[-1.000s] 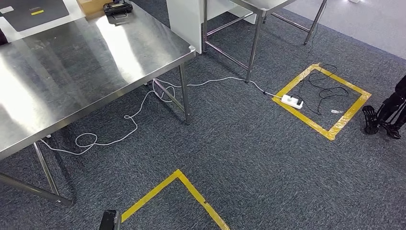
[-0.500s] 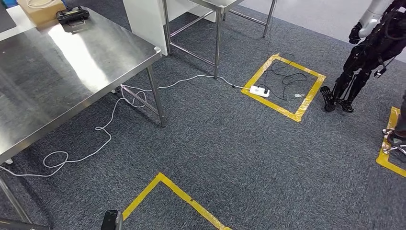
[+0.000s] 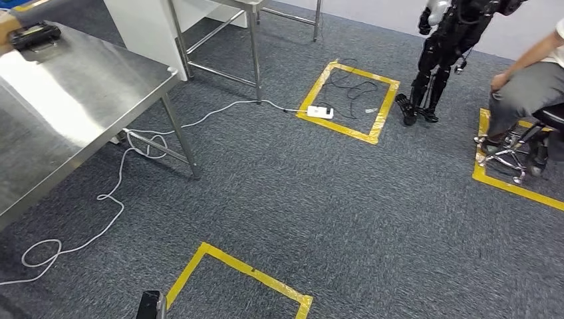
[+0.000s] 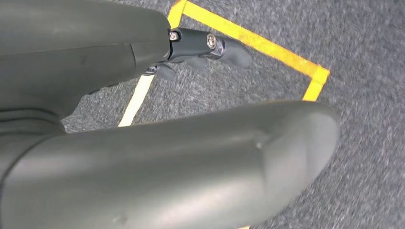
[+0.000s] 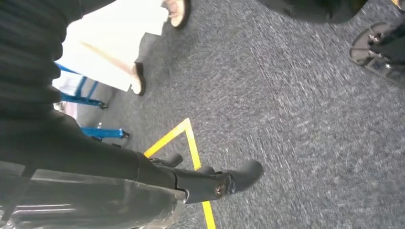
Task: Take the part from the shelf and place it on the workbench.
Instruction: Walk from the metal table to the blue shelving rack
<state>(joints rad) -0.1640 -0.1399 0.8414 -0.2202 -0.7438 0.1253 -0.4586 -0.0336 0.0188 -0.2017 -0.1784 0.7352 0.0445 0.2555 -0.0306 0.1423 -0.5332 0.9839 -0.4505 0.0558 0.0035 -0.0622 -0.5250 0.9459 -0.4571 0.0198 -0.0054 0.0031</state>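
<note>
Carpet [image 3: 332,206]: grey, covering the floor in the head view and showing behind both hands in the wrist views.
Steel workbench [image 3: 60,100]: at the left of the head view, its top bare but for a black device [image 3: 30,34] and a cardboard box at the far end; a white cable [image 3: 113,199] trails from under it to a power strip [image 3: 320,111].
Tape squares: one yellow outline [image 3: 239,269] lies nearest the robot, a second frames the power strip, a third [image 3: 512,186] sits under a chair — the head view takes in all three, the left wrist view catches two corners, the right one.
Other figures: a dark humanoid robot [image 3: 442,53] stands beside the far square; a seated person [image 3: 529,86] is at the right edge.
Left hand [image 4: 191,47]: hanging over the tape corner, thumb large in the foreground (it hides much of the picture), fingers straight and apart, holding nothing.
Right hand [image 5: 205,183]: hanging low over a tape line, fingers extended, nothing in its grasp.
Part: I cannot tell where it is; neither hand carries it.
</note>
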